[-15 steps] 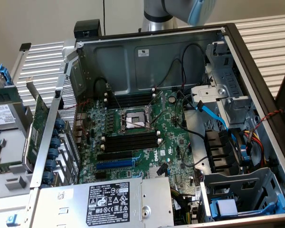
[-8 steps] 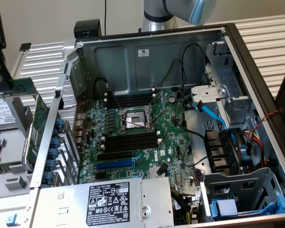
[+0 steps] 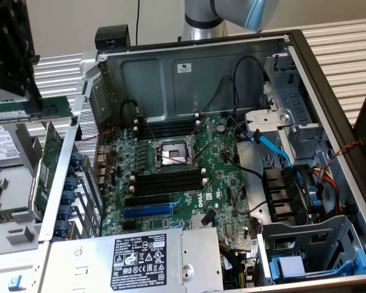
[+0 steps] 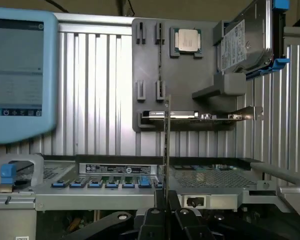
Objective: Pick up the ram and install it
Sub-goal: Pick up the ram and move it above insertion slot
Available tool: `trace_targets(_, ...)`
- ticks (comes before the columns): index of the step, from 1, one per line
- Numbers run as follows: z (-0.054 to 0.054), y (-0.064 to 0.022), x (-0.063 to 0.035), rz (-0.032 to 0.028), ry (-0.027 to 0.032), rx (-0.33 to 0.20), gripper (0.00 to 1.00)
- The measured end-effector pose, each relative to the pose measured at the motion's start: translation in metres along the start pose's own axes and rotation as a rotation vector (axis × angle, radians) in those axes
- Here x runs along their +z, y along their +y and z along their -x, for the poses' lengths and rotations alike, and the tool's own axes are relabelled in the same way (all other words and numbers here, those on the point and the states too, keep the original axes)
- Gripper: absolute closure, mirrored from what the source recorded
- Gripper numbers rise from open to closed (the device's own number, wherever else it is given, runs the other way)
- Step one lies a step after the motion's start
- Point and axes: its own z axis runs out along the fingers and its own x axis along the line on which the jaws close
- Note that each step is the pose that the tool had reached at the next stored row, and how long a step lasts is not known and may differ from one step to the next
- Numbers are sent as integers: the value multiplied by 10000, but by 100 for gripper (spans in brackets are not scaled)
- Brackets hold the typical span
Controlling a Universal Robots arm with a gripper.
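Over the ribbed counter [image 4: 100, 90], beside the open computer case [image 3: 171, 73], we see the gripper [image 4: 166, 211] clamped narrowly on the ram [image 4: 166, 150].

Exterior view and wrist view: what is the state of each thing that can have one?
ram: gripped in the jaws, not in the memory slots.
gripper: shut on the ram.
computer case: side open.
memory slots: look empty.
CPU: seated in the parts holder.
hard drive: standing in the parts holder.
expansion card: resting in the parts holder.
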Motion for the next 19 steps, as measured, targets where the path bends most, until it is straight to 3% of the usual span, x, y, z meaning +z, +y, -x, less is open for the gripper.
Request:
trace_targets(7,2,-316,-1,0,3,-1,86)
trace_targets(9,3,-410,-1,1,34,0,86)
trace_targets(11,5,-487,4,-1,125,-1,86)
trace_targets(13,14,-534,12,-1,297,0,86)
trace_targets(14,22,-560,15,1,352,1,86)
trace_targets(19,73,-773,27,0,422,1,86)
